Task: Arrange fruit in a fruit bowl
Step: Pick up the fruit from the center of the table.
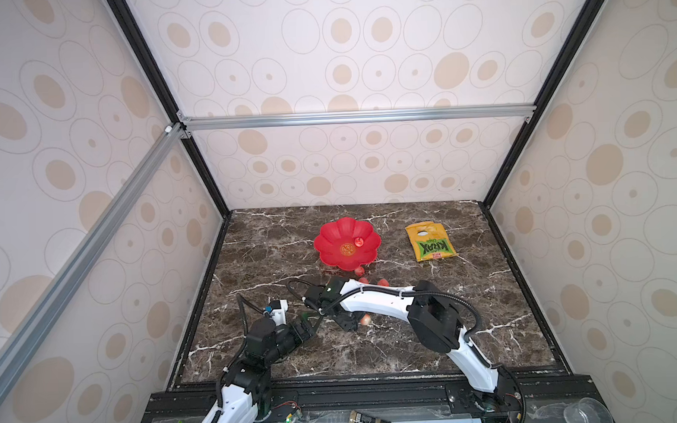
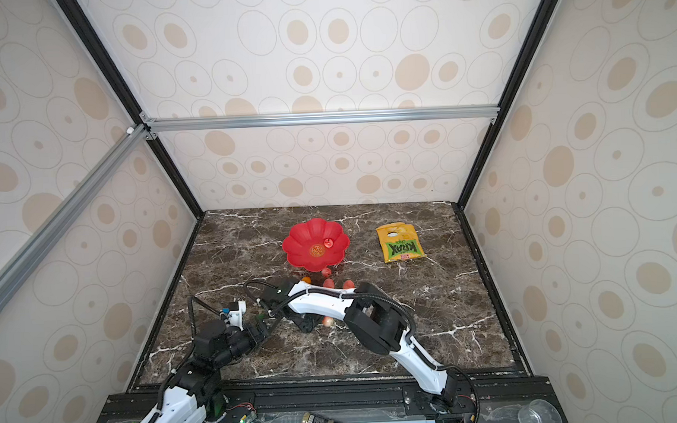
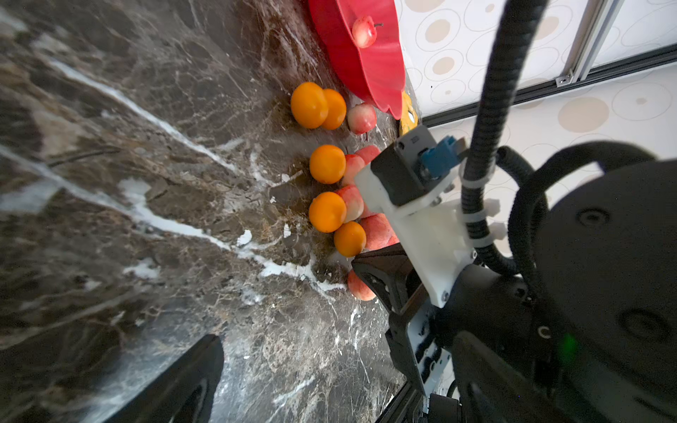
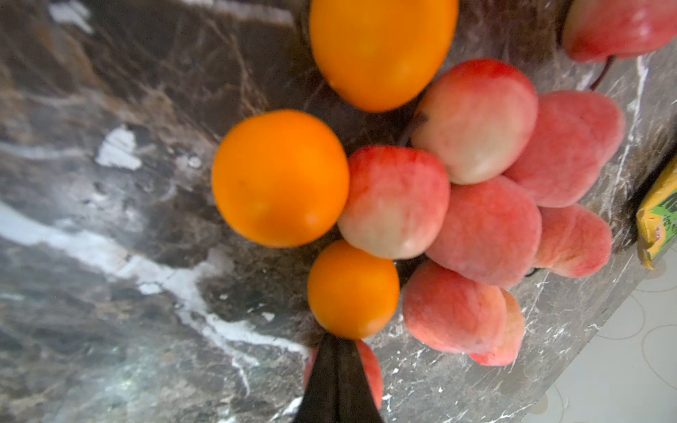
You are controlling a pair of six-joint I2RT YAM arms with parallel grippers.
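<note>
Right arm (image 1: 375,302): we log it stretched low over the bench (image 1: 487,292) from the near right corner, elbow bent, wrist tipped down at the fruit heap.
Right fingers (image 4: 331,384): pressed together, nothing between them, tips just beside an orange fruit (image 4: 353,289).
Left arm (image 1: 273,338): folded by the near left corner.
Left fingers (image 3: 176,384): we cannot tell their state.
Fruit bowl (image 1: 330,240): glossy red, scalloped, mid-bench toward the far edge, holding one pink fruit (image 1: 358,241).
Pink-red fruits (image 4: 487,230): clustered with the orange ones just off the bowl's near rim.
</note>
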